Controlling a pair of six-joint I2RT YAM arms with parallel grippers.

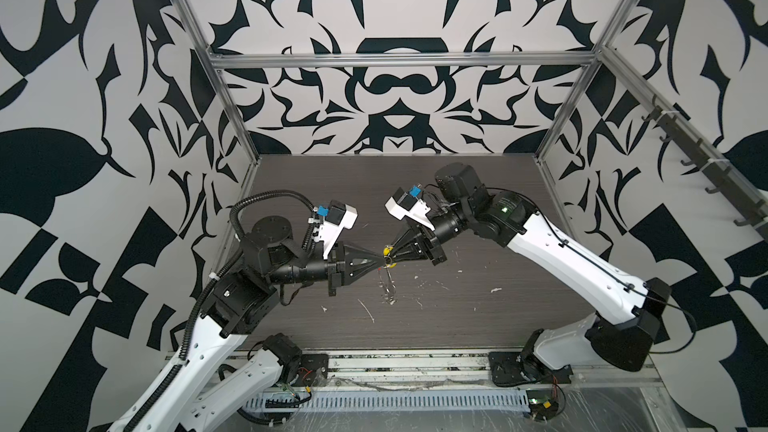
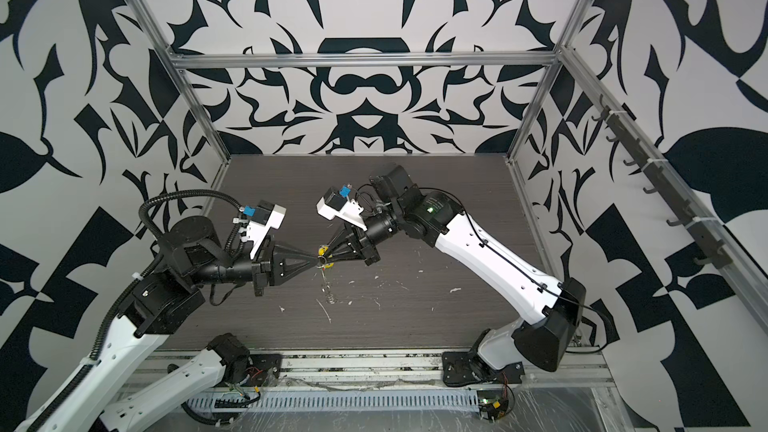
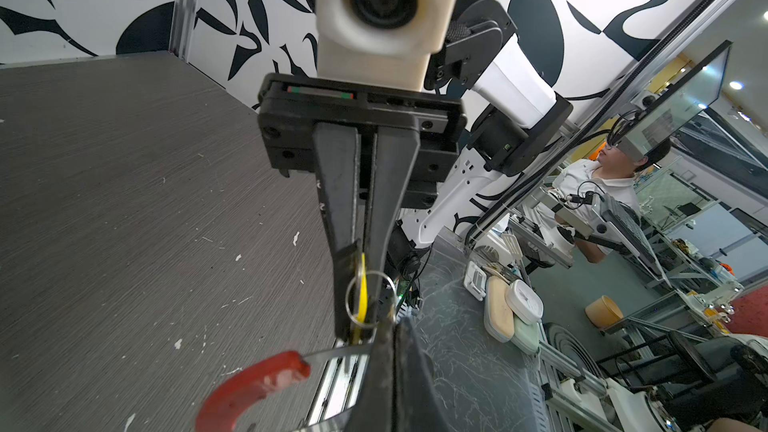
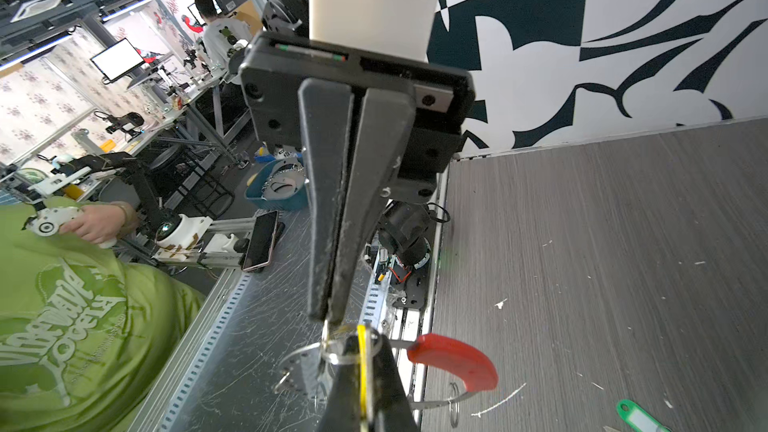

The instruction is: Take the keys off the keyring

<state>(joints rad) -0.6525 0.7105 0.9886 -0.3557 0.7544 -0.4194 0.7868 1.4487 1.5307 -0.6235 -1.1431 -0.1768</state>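
Observation:
Both grippers meet tip to tip above the middle of the table. My right gripper (image 4: 363, 344) is shut on the yellow key (image 4: 363, 367), which also shows in a top view as the yellow key (image 1: 387, 250). My left gripper (image 3: 392, 326) is shut on the small silver ring (image 3: 370, 299) that passes through the key. The keyring (image 4: 457, 361), a thin grey hoop with a red sleeve (image 3: 249, 384), hangs below the two tips with tiny rings on it. A green key (image 4: 636, 413) lies on the table, apart from the hoop.
White flecks (image 1: 368, 311) are scattered over the dark wood-grain table (image 1: 471, 256). Metal frame posts and patterned walls close in the back and sides. A slotted cable duct (image 1: 395, 403) and the arm bases run along the front edge.

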